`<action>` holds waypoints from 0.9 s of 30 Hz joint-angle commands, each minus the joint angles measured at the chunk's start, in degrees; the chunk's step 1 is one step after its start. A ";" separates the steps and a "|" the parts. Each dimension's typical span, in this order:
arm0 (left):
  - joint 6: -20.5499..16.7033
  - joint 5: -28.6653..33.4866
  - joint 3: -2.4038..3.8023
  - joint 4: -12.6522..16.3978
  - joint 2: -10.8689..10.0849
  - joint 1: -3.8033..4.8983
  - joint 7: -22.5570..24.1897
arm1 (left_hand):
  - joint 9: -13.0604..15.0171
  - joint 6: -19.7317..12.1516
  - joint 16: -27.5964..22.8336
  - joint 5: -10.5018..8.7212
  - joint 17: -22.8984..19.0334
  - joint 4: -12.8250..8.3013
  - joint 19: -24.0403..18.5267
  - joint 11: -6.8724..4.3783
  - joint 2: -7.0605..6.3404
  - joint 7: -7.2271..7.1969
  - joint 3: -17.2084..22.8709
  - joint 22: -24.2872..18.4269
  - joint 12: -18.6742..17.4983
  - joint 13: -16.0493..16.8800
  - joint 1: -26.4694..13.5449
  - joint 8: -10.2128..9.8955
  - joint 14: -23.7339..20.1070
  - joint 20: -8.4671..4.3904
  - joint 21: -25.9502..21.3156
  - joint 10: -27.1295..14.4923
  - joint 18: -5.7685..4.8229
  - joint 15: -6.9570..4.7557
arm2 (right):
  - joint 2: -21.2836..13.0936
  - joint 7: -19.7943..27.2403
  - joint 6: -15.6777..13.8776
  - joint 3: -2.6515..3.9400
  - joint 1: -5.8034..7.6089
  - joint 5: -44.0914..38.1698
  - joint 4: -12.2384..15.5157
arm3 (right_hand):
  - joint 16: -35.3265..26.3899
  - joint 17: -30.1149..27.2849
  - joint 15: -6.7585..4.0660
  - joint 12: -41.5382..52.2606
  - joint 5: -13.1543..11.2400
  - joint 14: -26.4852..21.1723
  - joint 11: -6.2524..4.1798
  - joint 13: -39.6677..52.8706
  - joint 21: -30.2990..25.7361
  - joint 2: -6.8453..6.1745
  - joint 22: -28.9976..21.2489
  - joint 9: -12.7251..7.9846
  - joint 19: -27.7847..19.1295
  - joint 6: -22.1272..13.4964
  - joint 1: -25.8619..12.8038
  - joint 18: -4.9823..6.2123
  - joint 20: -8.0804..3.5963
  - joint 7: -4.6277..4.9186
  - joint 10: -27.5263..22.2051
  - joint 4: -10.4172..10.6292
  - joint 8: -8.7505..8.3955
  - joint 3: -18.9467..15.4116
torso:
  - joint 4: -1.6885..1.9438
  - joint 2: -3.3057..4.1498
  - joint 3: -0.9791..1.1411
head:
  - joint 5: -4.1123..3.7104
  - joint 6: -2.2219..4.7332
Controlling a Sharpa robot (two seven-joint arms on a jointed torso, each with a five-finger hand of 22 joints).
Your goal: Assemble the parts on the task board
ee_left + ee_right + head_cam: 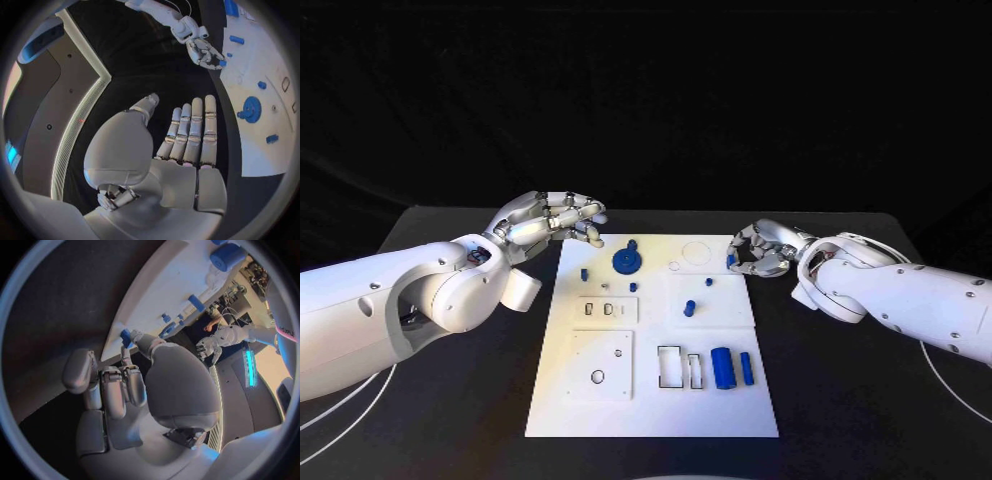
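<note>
The white task board [653, 400] lies mid-table. On it are a blue round disc [629, 261], several small blue pieces such as one [689, 308] near the middle, and a blue cylinder [723, 367] beside a blue bar [747, 367] at the near right. My right hand [762, 250] is at the board's far right edge. Its thumb and a finger pinch a small blue part [731, 260], [125, 337]. My left hand [553, 224] hovers over the table off the board's far left corner, part open and holding nothing.
The board has rectangular slots [671, 366] and a plate with a round hole [599, 376] at its near side. White cables curve on the black table at the left [343, 400] and the right [952, 385].
</note>
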 commanded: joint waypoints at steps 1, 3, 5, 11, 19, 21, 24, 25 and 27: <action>0.94 -0.15 0.04 0.21 -0.01 0.02 0.25 | 0.05 -0.38 -0.28 0.04 -0.04 -0.03 0.40 -0.04 -0.16 1.28 -0.31 -0.09 -0.04 -0.08 0.53 -0.27 0.41 0.16 -0.28 0.07 1.16 0.16 | 0.07 -0.15 0.85 -0.01 -0.09 -0.76 -0.17 | 0.23 15.06 -0.41 0.16 0.33 5.87 -0.34 7.74 0.22 0.15 0.01 -0.08 0.22 0.42 -0.11 -0.39 -0.21 0.14 0.70 0.01 0.13 0.30 | -0.04 0.02 0.03 | -0.02 -0.17; 0.95 -0.15 0.04 0.22 -0.04 0.02 0.22 | 0.05 -0.38 -0.28 0.04 -0.04 -0.03 0.40 -0.04 -0.16 1.28 -0.31 -0.09 -0.04 -0.08 0.53 -0.27 0.41 0.16 -0.28 0.07 1.16 0.16 | 0.11 -0.12 0.79 -0.01 -0.12 -0.77 -0.27 | 0.23 15.06 -0.42 0.16 0.33 5.87 -0.34 7.74 0.17 0.09 -0.03 -0.10 0.20 0.39 -0.16 -0.38 -0.22 0.15 0.70 0.00 0.09 0.32 | -0.03 0.05 0.05 | -0.01 -0.18; 0.96 -0.15 0.04 0.22 -0.05 0.02 0.20 | 0.05 -0.38 -0.28 0.04 -0.04 -0.03 0.40 -0.04 -0.16 1.28 -0.31 -0.09 -0.04 -0.08 0.53 -0.27 0.41 0.16 -0.28 0.07 1.16 0.16 | 0.17 -0.11 0.75 -0.01 -0.14 -0.77 -0.33 | 0.23 15.06 -0.42 0.16 0.33 5.87 -0.34 7.74 0.17 0.09 -0.03 -0.10 0.20 0.39 -0.16 -0.38 -0.22 0.15 0.70 0.00 0.09 0.32 | -0.02 0.03 0.06 | -0.02 -0.15; 1.02 -0.15 0.04 0.24 -0.08 0.02 0.12 | 0.05 -0.40 -0.30 -0.01 -0.11 0.04 0.50 -0.04 -0.10 1.28 -0.36 -0.11 -0.06 -0.12 0.60 -0.28 0.52 0.15 -0.28 0.05 1.16 0.14 | 0.35 -0.08 0.56 -0.01 -0.20 -0.77 -0.44 | 0.23 15.06 -0.43 0.27 0.37 5.87 -0.35 7.89 0.24 0.10 0.05 -0.14 0.23 0.41 -0.23 -0.40 -0.24 0.14 0.81 -0.02 0.03 0.43 | 0.02 0.09 0.07 | 0.00 -0.25; 1.09 -0.15 0.04 0.26 -0.13 0.02 0.02 | 0.05 -0.42 -0.33 -0.14 -0.18 0.12 0.58 -0.04 -0.06 1.29 -0.43 -0.13 -0.07 -0.16 0.61 -0.30 0.61 0.14 -0.30 0.02 1.16 0.14 | 0.63 -0.22 0.42 -0.01 -0.25 -0.77 -0.61 | 0.23 15.06 -0.44 0.29 0.41 5.87 -0.36 7.92 0.26 0.18 0.09 -0.15 0.25 0.50 -0.31 -0.41 -0.26 0.13 0.84 0.01 0.04 0.53 | -0.07 0.08 0.07 | 0.16 -0.44; 1.11 -0.15 0.04 0.27 -0.14 0.02 0.00 | 0.05 -0.42 -0.33 -0.14 -0.18 0.12 0.58 -0.04 -0.06 1.29 -0.43 -0.13 -0.07 -0.16 0.61 -0.30 0.61 0.14 -0.30 0.02 1.16 0.14 | 0.69 -0.27 0.44 -0.01 -0.27 -0.77 -0.67 | 0.23 15.06 -0.44 0.29 0.41 5.87 -0.36 7.92 0.26 0.18 0.09 -0.15 0.25 0.50 -0.31 -0.41 -0.26 0.13 0.84 0.01 0.04 0.53 | -0.02 0.07 0.08 | 0.14 -0.47; 1.13 -0.15 0.04 0.29 -0.17 0.02 -0.04 | 0.05 -0.42 -0.33 -0.14 -0.18 0.12 0.58 -0.04 -0.06 1.29 -0.43 -0.13 -0.07 -0.16 0.61 -0.30 0.61 0.14 -0.30 0.02 1.16 0.14 | 0.76 -0.35 0.39 -0.01 -0.31 -0.77 -0.77 | 0.23 15.06 -0.44 0.27 0.41 5.87 -0.36 7.90 0.26 0.19 0.11 -0.17 0.26 0.55 -0.39 -0.41 -0.27 0.13 0.83 0.03 0.03 0.58 | 0.00 0.08 0.08 | 0.15 -0.54; 1.13 -0.15 0.04 0.29 -0.18 0.02 -0.05 | 0.04 -0.43 -0.35 -0.23 -0.23 0.17 0.62 -0.04 -0.03 1.29 -0.48 -0.14 -0.07 -0.18 0.63 -0.31 0.65 0.14 -0.31 0.01 1.15 0.14 | 0.77 -0.37 0.36 -0.01 -0.32 -0.77 -0.79 | 0.23 15.06 -0.45 0.29 0.42 5.87 -0.37 7.91 0.30 0.21 0.15 -0.17 0.28 0.60 -0.43 -0.42 -0.27 0.11 0.84 0.04 0.04 0.61 | 0.00 0.08 0.08 | 0.13 -0.53; 1.13 -0.15 0.04 0.29 -0.19 0.02 -0.07 | 0.04 -0.43 -0.35 -0.24 -0.23 0.17 0.63 -0.04 -0.03 1.29 -0.48 -0.15 -0.07 -0.19 0.64 -0.31 0.65 0.14 -0.31 0.01 1.15 0.13 | 0.80 -0.40 0.22 -0.01 -0.34 -0.77 -0.83 | 0.23 15.06 -0.50 0.32 0.47 5.87 -0.46 7.96 0.25 0.35 0.14 -0.12 0.27 1.09 -0.57 -0.41 -0.32 -0.01 0.89 0.03 0.20 0.87 | 0.00 0.05 0.07 | 0.15 -0.55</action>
